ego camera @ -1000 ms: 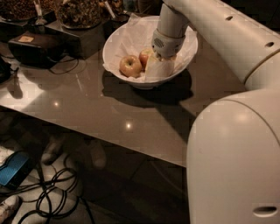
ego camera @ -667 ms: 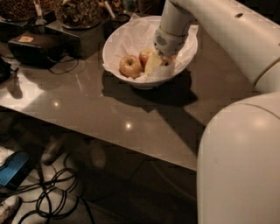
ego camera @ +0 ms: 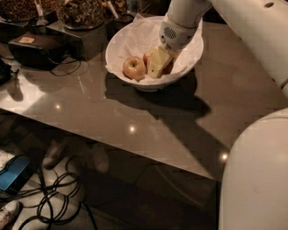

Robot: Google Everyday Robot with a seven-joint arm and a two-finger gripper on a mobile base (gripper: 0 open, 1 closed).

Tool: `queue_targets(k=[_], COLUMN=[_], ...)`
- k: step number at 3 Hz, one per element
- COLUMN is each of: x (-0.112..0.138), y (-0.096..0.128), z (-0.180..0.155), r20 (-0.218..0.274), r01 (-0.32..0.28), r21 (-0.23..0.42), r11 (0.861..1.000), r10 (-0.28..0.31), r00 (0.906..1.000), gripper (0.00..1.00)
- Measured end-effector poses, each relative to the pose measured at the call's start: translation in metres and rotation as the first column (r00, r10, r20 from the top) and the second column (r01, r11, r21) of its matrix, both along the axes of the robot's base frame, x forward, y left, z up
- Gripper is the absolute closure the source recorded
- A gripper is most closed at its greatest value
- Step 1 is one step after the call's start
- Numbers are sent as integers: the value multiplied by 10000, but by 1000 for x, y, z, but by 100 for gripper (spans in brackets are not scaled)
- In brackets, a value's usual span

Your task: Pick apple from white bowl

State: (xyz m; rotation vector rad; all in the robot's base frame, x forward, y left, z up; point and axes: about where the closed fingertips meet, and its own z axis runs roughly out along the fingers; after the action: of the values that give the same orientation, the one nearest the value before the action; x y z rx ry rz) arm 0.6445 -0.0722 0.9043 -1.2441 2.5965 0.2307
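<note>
The white bowl [ego camera: 148, 85] lined with crumpled white paper stands on the grey table [ego camera: 135, 117] at the back. A paler yellow-green apple with red blush [ego camera: 134, 68] lies at the bowl's front left. The red apple [ego camera: 147, 57] lies just right of it, mostly hidden behind my gripper. My gripper [ego camera: 159, 62] reaches down into the bowl from the upper right and sits right at the red apple. More red fruit shows at the gripper's right side [ego camera: 169, 68].
A black box [ego camera: 36, 48] with cables and dark containers of snacks [ego camera: 81, 13] stand at the table's back left. My white arm and body [ego camera: 256, 179] fill the right side. Cables [ego camera: 54, 202] and a blue object [ego camera: 13, 173] lie on the floor.
The gripper has risen a little, still in the bowl at the red apple. My white body in the foreground has moved to the right.
</note>
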Motion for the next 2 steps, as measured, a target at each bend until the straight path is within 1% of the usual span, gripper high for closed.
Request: queue_targets(k=[1, 2], x=[-17, -36], y=[7, 14], z=[32, 69], r20=[296, 862], r01=[-1086, -2187], r21=[510, 923], r11=[9928, 9714], r10=[1072, 2111], r00=[9938, 9737], gripper=[100, 100])
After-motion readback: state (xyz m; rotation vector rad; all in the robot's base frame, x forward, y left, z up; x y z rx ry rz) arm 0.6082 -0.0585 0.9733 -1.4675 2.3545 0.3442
